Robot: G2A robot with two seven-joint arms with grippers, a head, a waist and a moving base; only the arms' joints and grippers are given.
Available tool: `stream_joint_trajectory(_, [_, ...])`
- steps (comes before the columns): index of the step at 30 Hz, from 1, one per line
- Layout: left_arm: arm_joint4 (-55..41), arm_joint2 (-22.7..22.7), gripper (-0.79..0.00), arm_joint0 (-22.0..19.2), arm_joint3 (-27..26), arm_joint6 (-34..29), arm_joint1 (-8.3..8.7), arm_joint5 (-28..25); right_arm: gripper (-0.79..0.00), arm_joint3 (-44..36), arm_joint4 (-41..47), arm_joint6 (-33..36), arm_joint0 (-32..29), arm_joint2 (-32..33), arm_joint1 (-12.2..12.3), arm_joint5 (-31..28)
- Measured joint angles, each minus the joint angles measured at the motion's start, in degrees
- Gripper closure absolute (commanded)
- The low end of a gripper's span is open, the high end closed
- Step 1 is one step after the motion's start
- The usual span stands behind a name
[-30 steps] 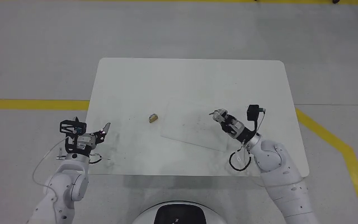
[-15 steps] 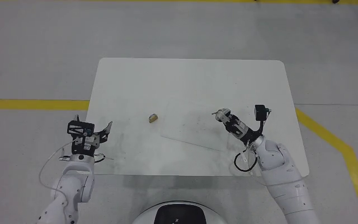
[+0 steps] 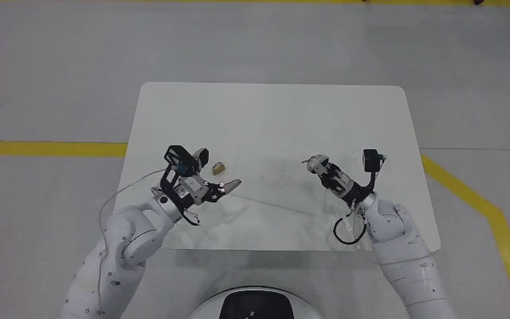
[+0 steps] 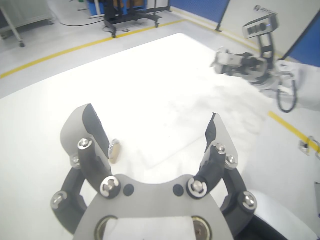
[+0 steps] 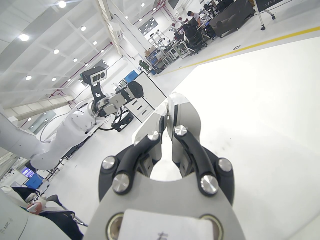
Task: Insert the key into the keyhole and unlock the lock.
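1. Progress: nothing is inserted yet. Left gripper (image 4: 150,111) hangs empty, jaws wide apart.
2. Lock (image 4: 114,150) lies on the table (image 3: 279,120) well below those jaws, ungripped.
3. Right gripper (image 5: 168,108), well apart from the lock, has its jaws pressed together on what looks like the key (image 3: 304,162).
4. Left to do, by my judgement: steadying the lock, insertion, turning.
5. Writing: none readable on lock or key.

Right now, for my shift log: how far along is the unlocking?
Done: nothing visible; the lock lies loose on the table. In hand: the left gripper hangs open well above it; the right gripper is shut, whether on a key I cannot tell. Left: grasping, inserting, turning.
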Motion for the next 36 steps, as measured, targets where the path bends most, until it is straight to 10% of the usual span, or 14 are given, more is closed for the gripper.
stream_joint_trajectory(7, [0.4,-0.2,-0.785,0.7,-0.5,1.3,-0.01,3.0,0.000,0.0,0.0,0.0,0.0,0.0,0.0,0.0])
stream_joint_trajectory(12, [-11.7,-1.9,-0.785,3.0,2.5,10.0,0.05,-5.8,0.000,-1.4,-0.7,0.1,-0.4,-0.7,-0.1,1.3])
stream_joint_trajectory(20, [-34.3,4.2,-0.785,-8.8,16.6,4.3,-0.38,-22.8,0.000,-5.5,1.0,2.1,-2.4,-4.8,-0.5,4.1])
stream_joint_trajectory(36, [-65.0,24.3,-0.773,-28.0,39.0,-17.6,-3.50,-27.1,0.000,-4.3,12.3,8.5,-0.9,-5.3,0.2,3.2])
